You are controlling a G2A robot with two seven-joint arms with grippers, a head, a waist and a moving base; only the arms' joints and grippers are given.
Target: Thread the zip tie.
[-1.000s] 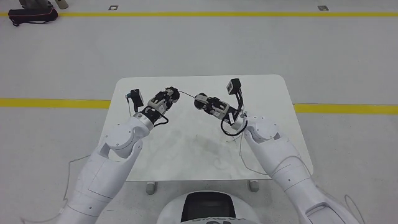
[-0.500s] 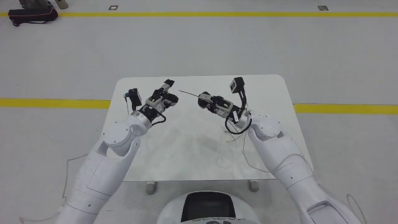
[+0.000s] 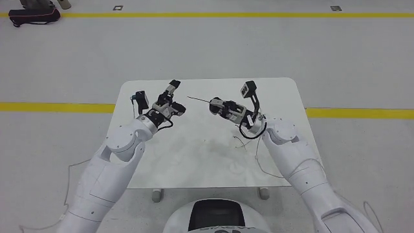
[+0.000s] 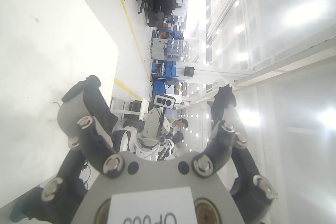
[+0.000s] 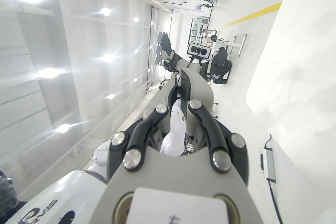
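A thin black zip tie [image 3: 198, 99] sticks out level above the white table [image 3: 194, 162], pointing toward my left gripper. My right gripper [image 3: 212, 103] is shut on its near end; in the right wrist view its fingers [image 5: 183, 86] are pressed together and the tie itself is too thin to make out. My left gripper [image 3: 176, 97] hangs a short way left of the tie's free tip, apart from it. It is open wide, with nothing between its fingers [image 4: 86, 99].
A loose thin cable [image 3: 242, 144] lies on the table below the right gripper, and a white adapter on a cord [image 5: 267, 164] lies on the floor off the table. The table's far edge [image 3: 207, 79] is close behind both grippers.
The tie spanned both grippers a second ago. My left gripper has let go, opened and drawn back left; my right gripper has shifted right with the tie.
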